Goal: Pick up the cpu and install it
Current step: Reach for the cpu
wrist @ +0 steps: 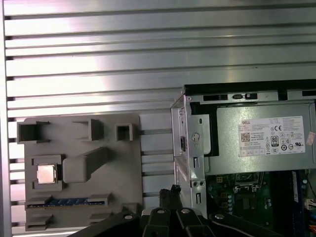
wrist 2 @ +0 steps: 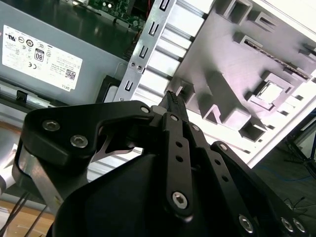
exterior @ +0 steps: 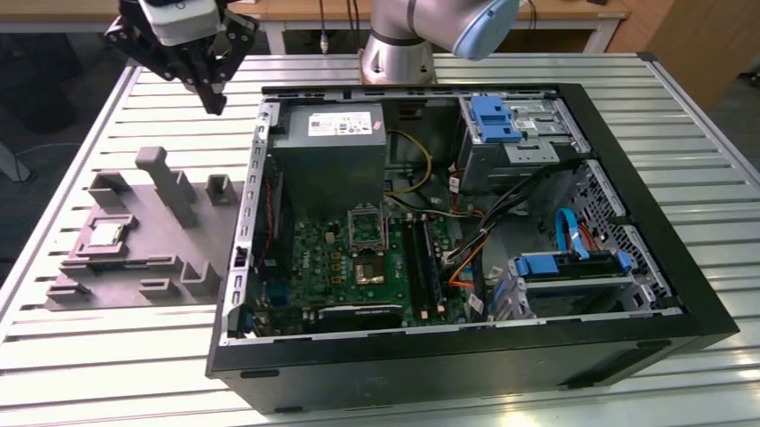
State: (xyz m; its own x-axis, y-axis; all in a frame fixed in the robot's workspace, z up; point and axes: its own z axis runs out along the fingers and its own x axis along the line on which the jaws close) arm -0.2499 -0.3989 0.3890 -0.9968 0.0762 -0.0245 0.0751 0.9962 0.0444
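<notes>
Gripper [exterior: 216, 105]: we see the fingers pressed together to a single point with nothing between them. The same goes in both wrist views, where the tips [wrist 2: 172, 98] meet with no gap. It hangs over the slatted table [exterior: 107, 356], near the corner of the open computer case [exterior: 665, 231] on the exterior view's left. In the first wrist view the gripper [wrist: 174, 191] sits over the strip of table between the case wall and the grey fixture [wrist: 79, 143].

We find the cpu [exterior: 109, 234] lying flat in a square recess of that grey fixture [exterior: 119, 280], well apart from the gripper and untouched. Its silvery lid faces up [wrist: 46, 174]. The second wrist view shows it in the same pocket [wrist 2: 269, 91].

The fixture lies on the table just beside the case, on the exterior view's left. Inside the case we see the grey power supply [exterior: 333, 151] with a white label. Below it in the exterior view is the green motherboard [exterior: 356, 267] with the metal socket frame [exterior: 366, 229]. The arm's base [exterior: 404, 53] stands at the far edge of the table.
</notes>
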